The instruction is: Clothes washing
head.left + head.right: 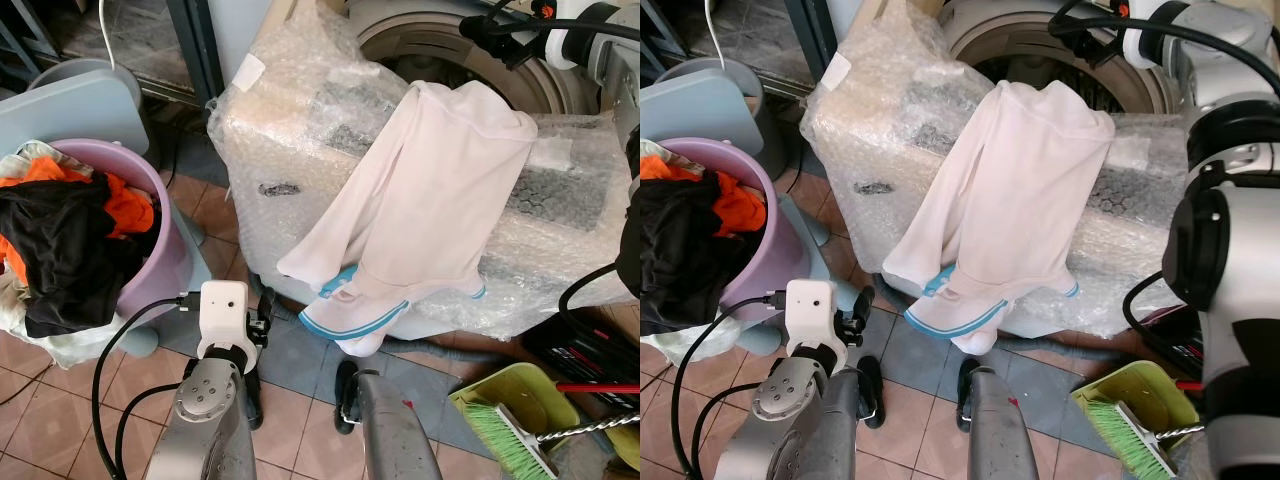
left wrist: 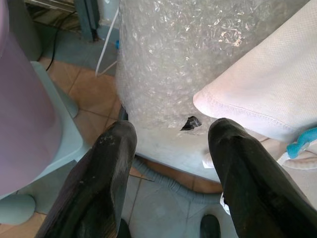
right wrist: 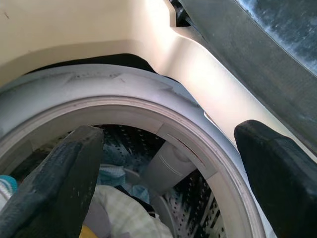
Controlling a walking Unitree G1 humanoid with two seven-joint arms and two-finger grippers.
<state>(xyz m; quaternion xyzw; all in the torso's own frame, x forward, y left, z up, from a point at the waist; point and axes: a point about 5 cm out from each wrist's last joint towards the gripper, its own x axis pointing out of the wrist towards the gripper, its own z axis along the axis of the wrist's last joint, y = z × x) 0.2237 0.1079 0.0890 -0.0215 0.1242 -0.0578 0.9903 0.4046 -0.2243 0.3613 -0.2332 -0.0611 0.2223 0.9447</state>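
A top-loading washing machine wrapped in clear bubble wrap (image 1: pixel 300 130) stands ahead, its round grey drum opening (image 3: pixel 148 106) uncovered. Draped over the machine's front edge and hanging down its wrapped face is a pale pink long-sleeved garment with blue trim (image 1: pixel 420 210). To the left sits a lilac plastic laundry basket (image 1: pixel 165 250) heaped with black and orange clothes (image 1: pixel 60 235). A green dustpan with a green brush (image 1: pixel 510 415) lies on the tiled floor at the lower right.

The right gripper (image 3: pixel 173 163) is raised over the drum opening, fingers spread wide and empty, with checked and blue laundry (image 3: pixel 124 213) down in the drum beyond them. The left gripper (image 2: pixel 171 163) hangs low before the machine, fingers apart, holding nothing; the garment's hem lies just beyond its fingertips, not between them.
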